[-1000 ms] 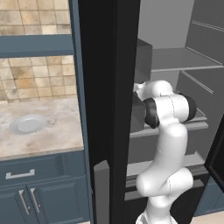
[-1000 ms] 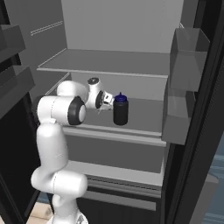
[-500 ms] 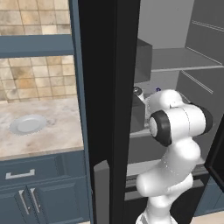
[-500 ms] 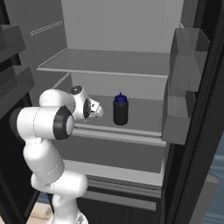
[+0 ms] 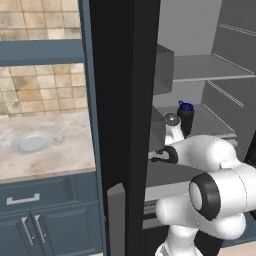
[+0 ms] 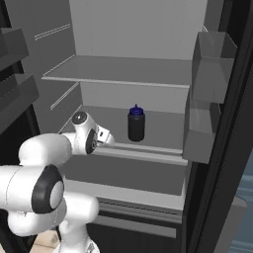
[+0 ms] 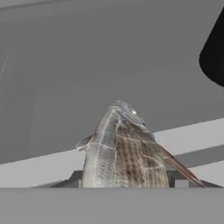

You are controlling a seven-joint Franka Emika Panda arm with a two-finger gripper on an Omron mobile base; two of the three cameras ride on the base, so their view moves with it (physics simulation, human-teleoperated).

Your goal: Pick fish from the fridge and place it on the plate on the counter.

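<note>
I'm working inside the fridge (image 6: 133,44), its black door standing open beside the worktop (image 5: 55,150), and I'm judging the task as roughly half done: the fish is picked, the carry and the placing are both left. The worktop is sitting off to the left of the fridge, with the plate (image 5: 32,141) lying bare near its left edge, nothing on it yet. On the middle shelf (image 6: 163,129) a dark bottle (image 6: 136,123) with a blue cap is standing upright, close to the shelf's front edge. My hand (image 6: 105,139) is hovering at that shelf's front left corner. In the hand view the fish (image 7: 124,153) is rising between the fingers, scaled flank toward the camera, so I'm reading the hand as closed on it, narrowed to the fish's thickness.
</note>
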